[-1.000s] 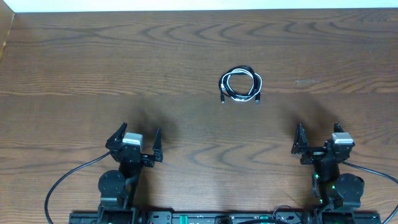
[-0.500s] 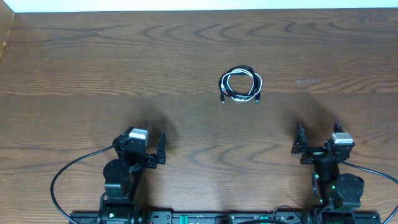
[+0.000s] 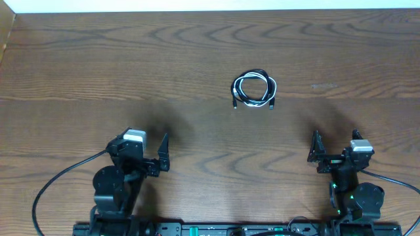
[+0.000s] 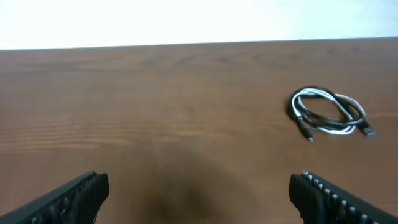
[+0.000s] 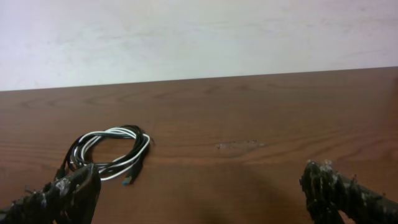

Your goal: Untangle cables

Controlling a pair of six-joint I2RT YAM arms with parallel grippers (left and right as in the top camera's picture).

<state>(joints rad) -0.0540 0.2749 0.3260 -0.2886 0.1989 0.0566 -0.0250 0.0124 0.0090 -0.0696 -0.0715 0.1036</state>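
Raised slightly since the earlier view: left gripper (image 4: 200, 182), jaws wide apart, empty. Unmoved: right gripper (image 5: 200, 180), likewise spread, empty. Resting on the wooden table (image 3: 98, 65), well ahead of both: 2 cables (image 3: 254, 89), 1 black, 1 white, in 1 coil.

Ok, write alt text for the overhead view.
A small coil of black and white cables lies on a dark wooden table. Near the bottom edge, the left gripper and right gripper stand open and empty, well short of it.
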